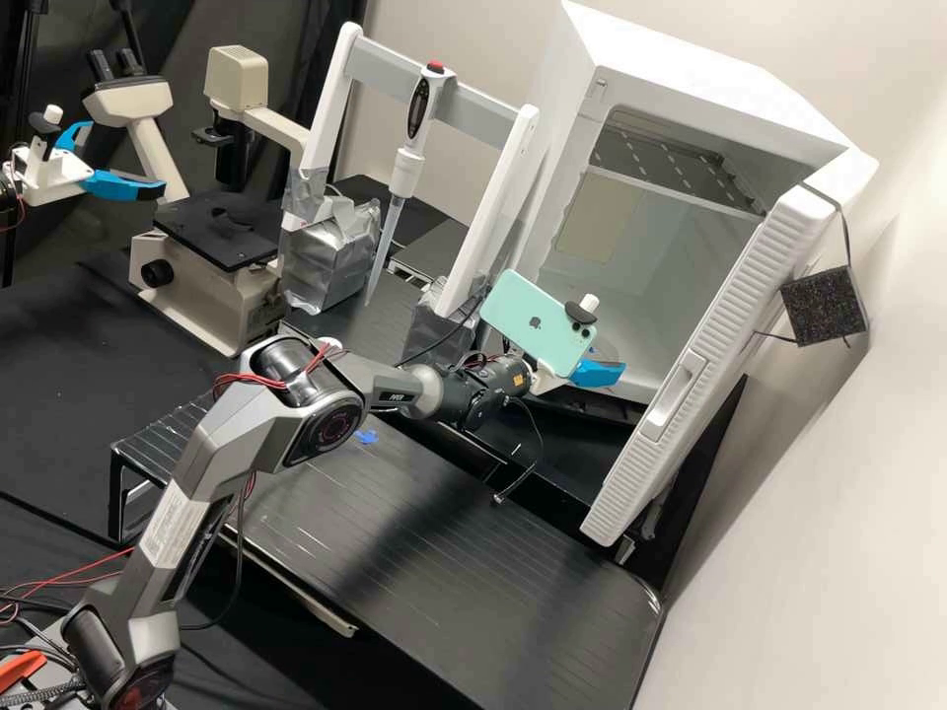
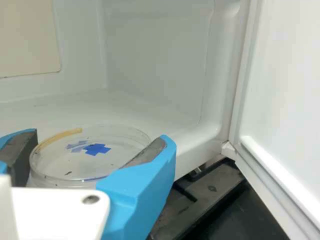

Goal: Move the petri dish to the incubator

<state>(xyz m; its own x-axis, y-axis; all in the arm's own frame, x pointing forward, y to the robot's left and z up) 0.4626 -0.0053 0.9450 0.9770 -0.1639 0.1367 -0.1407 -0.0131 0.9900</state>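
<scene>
Between the open door (image 1: 727, 320) and the pipette stand (image 1: 335, 99), with the microscope (image 1: 197, 281) well apart, the gripper (image 1: 604, 366) pinches the petri dish (image 2: 75, 162) by its sides at the front edge of the incubator (image 1: 691, 64).

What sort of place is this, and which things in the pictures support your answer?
Most likely a biology laboratory: there is a microscope, a pipette and a clear petri dish.
</scene>
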